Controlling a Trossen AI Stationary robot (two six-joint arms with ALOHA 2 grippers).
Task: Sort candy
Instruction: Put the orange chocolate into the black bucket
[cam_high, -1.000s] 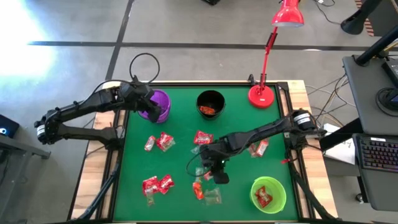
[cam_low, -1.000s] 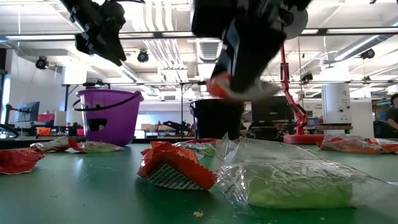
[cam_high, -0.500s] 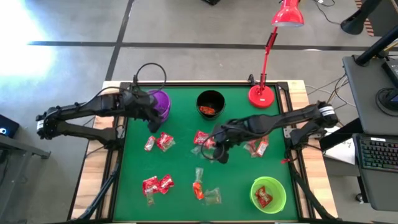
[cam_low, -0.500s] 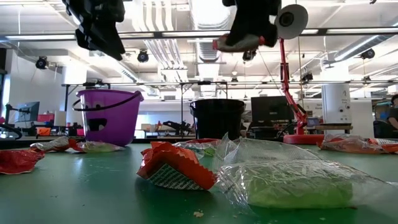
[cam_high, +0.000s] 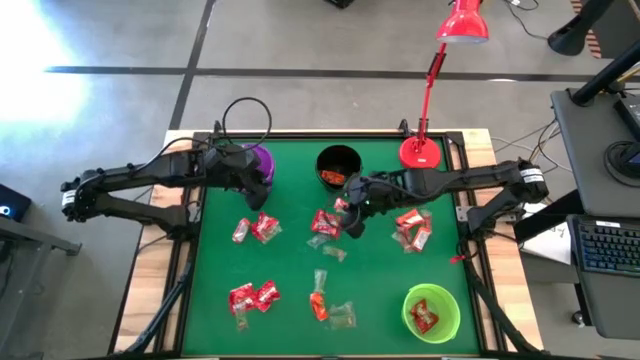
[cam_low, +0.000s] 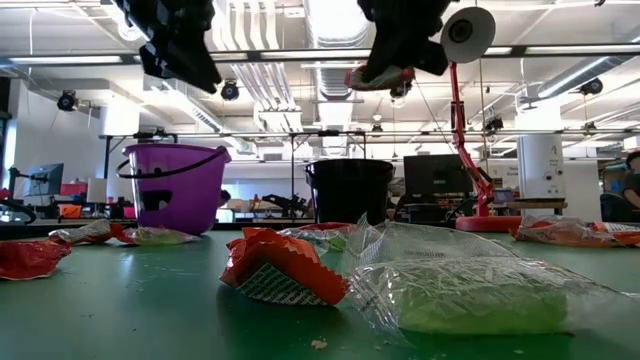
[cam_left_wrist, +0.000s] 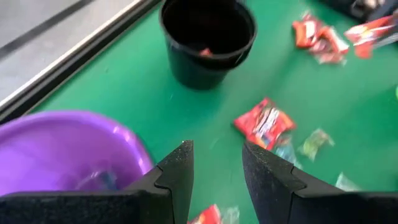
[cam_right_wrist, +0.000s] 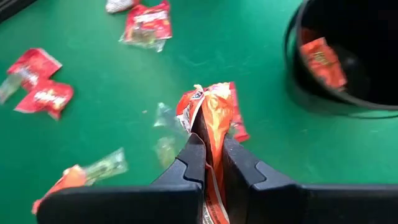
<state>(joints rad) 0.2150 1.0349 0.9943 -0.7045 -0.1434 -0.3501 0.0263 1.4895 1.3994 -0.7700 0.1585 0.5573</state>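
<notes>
The right gripper (cam_right_wrist: 210, 163) is pinched tight on an orange candy (cam_right_wrist: 216, 121), whose wrapper sticks up between the two fingers. In the high view this gripper (cam_high: 349, 213) hangs above the mat just in front of the black cup (cam_high: 338, 167), near its rim but not over its opening. The low view shows the held candy (cam_low: 378, 75) well above the table, higher than the cup's (cam_low: 348, 190) rim.

The black cup already contains at least one orange piece (cam_right_wrist: 321, 55). A red candy (cam_high: 325, 223) lies on the mat right beside the right gripper, and more red pieces (cam_high: 412, 229) lie to its right.

The left gripper (cam_left_wrist: 214, 163) stands partly open and empty, its fingers apart with bare mat between them. It hovers beside the purple cup (cam_high: 257, 167), on the side facing the black cup.

Other loose candy is scattered on the green mat (cam_high: 290, 250): a pair (cam_high: 255, 229) below the purple cup, another red pair (cam_high: 251, 297) near the front edge, and orange and clear pieces (cam_high: 330, 308) near the middle front. The green cup (cam_high: 431, 312) at the front right holds red candy. A red lamp (cam_high: 423, 152) stands at the back right of the black cup.
</notes>
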